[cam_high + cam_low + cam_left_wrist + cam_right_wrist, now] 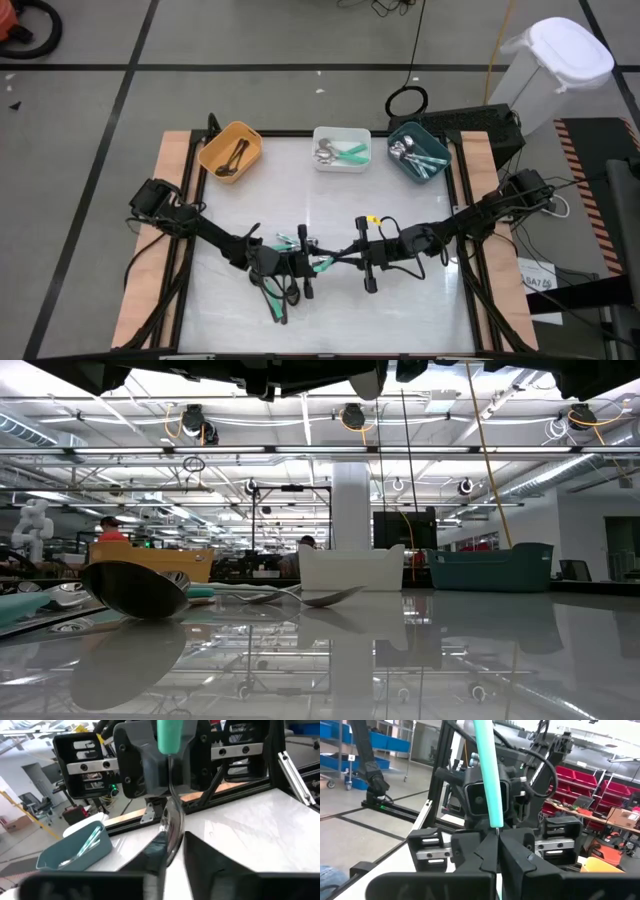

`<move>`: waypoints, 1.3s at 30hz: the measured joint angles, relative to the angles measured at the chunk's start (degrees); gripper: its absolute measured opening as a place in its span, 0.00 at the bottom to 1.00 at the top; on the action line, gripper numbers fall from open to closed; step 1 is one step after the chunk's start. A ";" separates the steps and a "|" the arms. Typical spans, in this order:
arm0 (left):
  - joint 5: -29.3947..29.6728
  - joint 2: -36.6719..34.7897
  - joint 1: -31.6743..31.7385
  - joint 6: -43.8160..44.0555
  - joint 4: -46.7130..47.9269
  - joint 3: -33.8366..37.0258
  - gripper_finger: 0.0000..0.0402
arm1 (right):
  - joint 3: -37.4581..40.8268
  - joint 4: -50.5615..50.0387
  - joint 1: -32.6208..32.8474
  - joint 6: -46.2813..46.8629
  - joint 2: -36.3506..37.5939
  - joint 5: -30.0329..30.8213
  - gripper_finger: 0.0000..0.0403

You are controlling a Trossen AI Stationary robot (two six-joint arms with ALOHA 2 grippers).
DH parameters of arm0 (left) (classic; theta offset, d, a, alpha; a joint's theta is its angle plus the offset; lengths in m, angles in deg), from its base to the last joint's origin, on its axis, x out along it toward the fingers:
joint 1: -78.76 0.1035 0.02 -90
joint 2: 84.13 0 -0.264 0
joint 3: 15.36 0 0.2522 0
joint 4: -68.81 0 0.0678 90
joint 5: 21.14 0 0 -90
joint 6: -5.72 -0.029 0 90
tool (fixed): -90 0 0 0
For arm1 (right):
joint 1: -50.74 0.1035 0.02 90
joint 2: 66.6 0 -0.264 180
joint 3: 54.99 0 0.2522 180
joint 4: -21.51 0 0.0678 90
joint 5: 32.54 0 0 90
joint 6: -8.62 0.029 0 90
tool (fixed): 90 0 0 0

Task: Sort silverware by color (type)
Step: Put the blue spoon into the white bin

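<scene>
Up close, a mint-handled spoon (489, 780) is pinched by both grippers, left (172, 847) and right (497, 840), apparently mid-table.

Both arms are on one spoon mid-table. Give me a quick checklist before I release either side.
1. Right gripper shut on the mint-green spoon handle: ok.
2. Left gripper closed around the spoon's metal end: ok.
3. Left grip firm enough to carry alone: cannot tell.
4. Spoon lifted clear of the table: ok.
5. Single drop bin for mint-green: ok; only the white bin holds mint-green handles.
6. Arms clear of the bins: ok.
</scene>
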 joint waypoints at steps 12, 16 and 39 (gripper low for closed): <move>3.64 -0.07 0.66 1.89 6.22 -0.02 0.01 | 0.00 -4.50 0.00 3.09 0.59 5.18 0.14; 12.14 -0.07 0.69 3.56 13.91 -0.04 0.01 | -0.03 -11.13 0.03 6.46 2.72 8.71 0.26; 29.31 0.02 3.78 10.32 48.73 0.00 0.01 | -0.82 -27.34 -0.73 20.60 8.68 24.14 0.40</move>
